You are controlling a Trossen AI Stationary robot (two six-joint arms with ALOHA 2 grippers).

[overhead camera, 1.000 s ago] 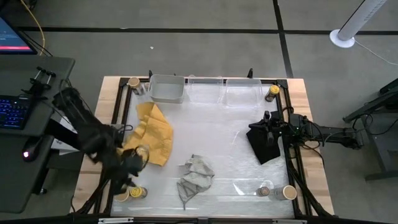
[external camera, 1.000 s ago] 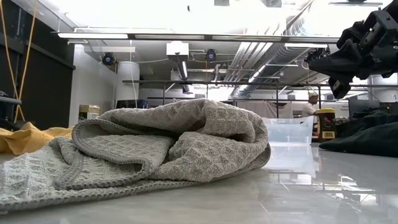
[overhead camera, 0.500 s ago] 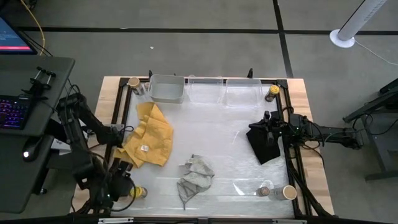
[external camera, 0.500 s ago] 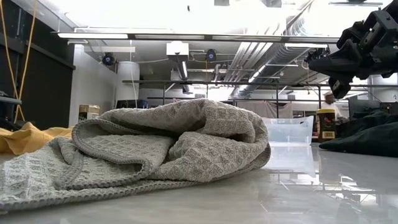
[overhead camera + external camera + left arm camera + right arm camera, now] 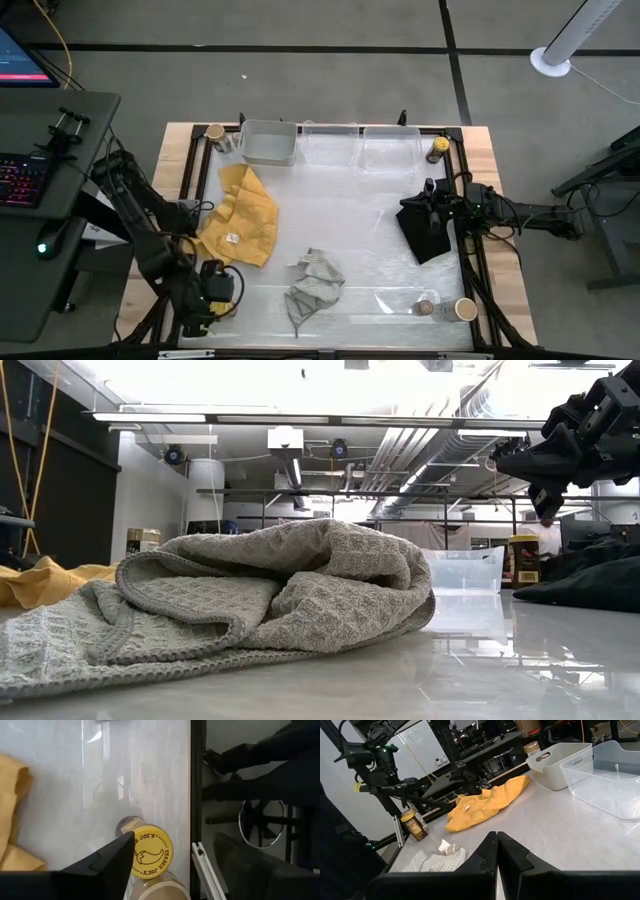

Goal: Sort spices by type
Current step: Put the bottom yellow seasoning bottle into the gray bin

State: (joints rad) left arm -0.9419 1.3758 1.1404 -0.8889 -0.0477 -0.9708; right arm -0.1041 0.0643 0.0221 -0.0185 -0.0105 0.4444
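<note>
In the near left corner stand two of the spices: a dark jar with a yellow lid and a tan jar with a pale lid. My left gripper hangs open over them, pointing steeply down, with one finger beside the yellow lid. More spice jars stand at the far left, the far right and the near right. My right gripper waits shut and level above the black cloth. My left gripper's one finger overlaps the edge of the yellow lid in the wrist view. I cannot tell whether it touches the lid or stands above it.
A yellow cloth lies at the left and a crumpled grey cloth at the near middle. A grey bin and two clear bins line the far edge. A black rail frames the table.
My left gripper has gone from over the near edge of the yellow cloth toward the table's near left corner and down, and now hangs over the jars there. My right arm has kept still.
</note>
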